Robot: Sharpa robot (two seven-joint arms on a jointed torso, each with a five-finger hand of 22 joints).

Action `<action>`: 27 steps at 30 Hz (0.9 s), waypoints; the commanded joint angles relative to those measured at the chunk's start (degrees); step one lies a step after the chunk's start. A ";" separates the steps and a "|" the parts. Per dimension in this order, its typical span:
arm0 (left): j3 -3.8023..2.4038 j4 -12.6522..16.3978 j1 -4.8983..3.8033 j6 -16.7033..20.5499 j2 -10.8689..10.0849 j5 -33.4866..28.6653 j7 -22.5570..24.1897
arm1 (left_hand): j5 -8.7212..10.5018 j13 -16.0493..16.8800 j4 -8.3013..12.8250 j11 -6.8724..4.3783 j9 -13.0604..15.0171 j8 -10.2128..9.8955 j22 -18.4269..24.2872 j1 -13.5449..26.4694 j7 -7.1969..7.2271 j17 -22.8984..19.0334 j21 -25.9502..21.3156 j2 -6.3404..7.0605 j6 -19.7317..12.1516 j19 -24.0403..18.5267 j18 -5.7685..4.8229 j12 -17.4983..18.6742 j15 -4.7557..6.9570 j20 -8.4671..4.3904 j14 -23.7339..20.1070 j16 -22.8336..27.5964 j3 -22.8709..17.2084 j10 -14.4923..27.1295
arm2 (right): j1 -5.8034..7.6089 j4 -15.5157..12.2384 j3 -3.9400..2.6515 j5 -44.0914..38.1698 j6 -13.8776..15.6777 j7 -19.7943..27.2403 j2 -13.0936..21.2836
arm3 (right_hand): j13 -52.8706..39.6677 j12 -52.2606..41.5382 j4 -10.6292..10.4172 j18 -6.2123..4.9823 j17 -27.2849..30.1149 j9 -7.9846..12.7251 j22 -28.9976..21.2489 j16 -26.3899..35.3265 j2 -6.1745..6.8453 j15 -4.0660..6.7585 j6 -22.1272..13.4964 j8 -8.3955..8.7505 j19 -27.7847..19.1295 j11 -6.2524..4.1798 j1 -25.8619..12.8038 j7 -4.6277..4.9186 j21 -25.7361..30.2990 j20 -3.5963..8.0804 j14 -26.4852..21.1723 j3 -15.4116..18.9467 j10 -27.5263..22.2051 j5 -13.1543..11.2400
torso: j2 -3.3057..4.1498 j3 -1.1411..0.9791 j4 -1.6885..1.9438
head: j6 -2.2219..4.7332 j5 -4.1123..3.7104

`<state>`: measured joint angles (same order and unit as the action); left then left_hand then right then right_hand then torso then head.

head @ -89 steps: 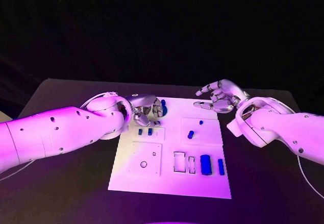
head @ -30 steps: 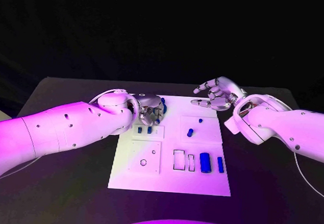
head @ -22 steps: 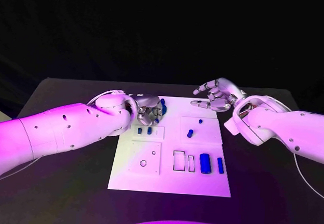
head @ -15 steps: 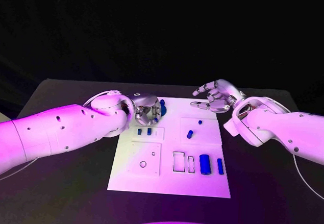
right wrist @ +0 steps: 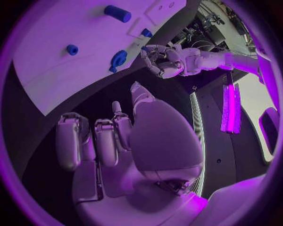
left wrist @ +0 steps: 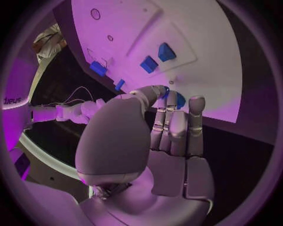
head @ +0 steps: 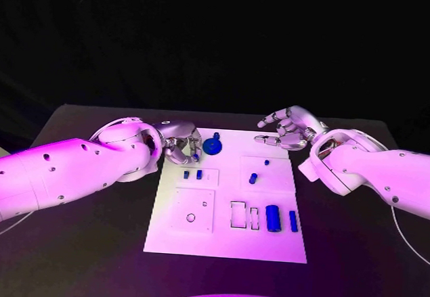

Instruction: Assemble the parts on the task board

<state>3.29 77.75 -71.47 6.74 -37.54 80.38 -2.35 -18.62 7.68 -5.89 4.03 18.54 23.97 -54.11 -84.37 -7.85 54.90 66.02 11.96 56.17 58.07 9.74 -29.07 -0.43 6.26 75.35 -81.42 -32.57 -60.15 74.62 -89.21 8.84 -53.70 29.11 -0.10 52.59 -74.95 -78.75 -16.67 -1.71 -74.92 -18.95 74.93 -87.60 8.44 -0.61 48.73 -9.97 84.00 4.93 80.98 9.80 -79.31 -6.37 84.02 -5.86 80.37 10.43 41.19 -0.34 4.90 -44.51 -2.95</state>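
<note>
Blue round part (head: 213,146) sits at board's (head: 224,244) far left edge, left hand (head: 180,144) just beside it with curled fingers holding a small blue part, right hand (head: 289,128) spread, empty, at far right corner.

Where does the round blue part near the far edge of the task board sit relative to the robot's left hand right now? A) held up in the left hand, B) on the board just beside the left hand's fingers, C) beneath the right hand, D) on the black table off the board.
B: the round blue part rests on the task board, beside the left hand, whose fingers curl next to it.
</note>
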 commanded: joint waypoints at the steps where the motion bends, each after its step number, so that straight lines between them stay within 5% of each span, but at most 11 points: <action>1: -0.07 0.46 0.02 -1.69 -0.62 -1.46 -0.55 | 0.20 -0.02 0.31 0.10 0.96 -0.25 0.12 0.44 0.03 -0.05 0.18 0.01 0.32 0.25 -0.56 0.43 0.01 0.11 0.46 -0.37 0.09 -0.47 | -0.06 -0.07 0.00 -0.68 -0.09 0.71 0.12 | -2.96 -0.15 0.12 -0.81 -8.58 0.08 9.02 0.21 -0.44 0.18 -0.15 -0.31 1.03 -0.18 0.06 -0.12 0.08 0.01 4.42 -0.29 0.00 -0.03 | 0.08 0.08 0.00 | -0.05 -0.11; 27: -0.08 -1.76 0.43 -1.32 0.46 -2.72 -1.28 | 0.40 -0.01 0.34 0.10 1.09 -0.44 0.22 0.84 0.04 -0.15 0.05 0.06 0.34 0.16 -0.55 0.80 0.00 0.12 0.41 -0.34 0.25 -0.61 | -0.14 0.03 -0.01 -0.68 -0.23 0.71 -0.15 | -2.96 -0.15 0.12 -0.81 -8.58 0.08 9.02 0.21 -0.44 0.18 -0.15 -0.31 1.03 -0.18 0.06 -0.12 0.08 0.01 4.42 -0.29 0.00 -0.03 | 0.22 -0.12 -0.19 | -0.41 0.35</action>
<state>3.26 75.96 -71.03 5.00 -37.23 78.26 -3.64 -18.46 7.69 -5.75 4.21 19.04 23.61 -53.97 -84.10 -7.87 54.67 66.02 12.24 56.12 58.06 9.74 -28.58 -0.43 6.26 75.34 -81.42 -32.40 -60.33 74.51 -89.15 8.84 -53.80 29.10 -0.07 52.49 -74.93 -78.75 -16.67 -1.71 -74.91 -18.95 74.92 -87.60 8.45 -0.61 48.73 -9.97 84.00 4.93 80.98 9.80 -79.31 -6.37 84.02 -5.86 80.37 10.43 41.42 -0.43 4.74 -44.85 -2.63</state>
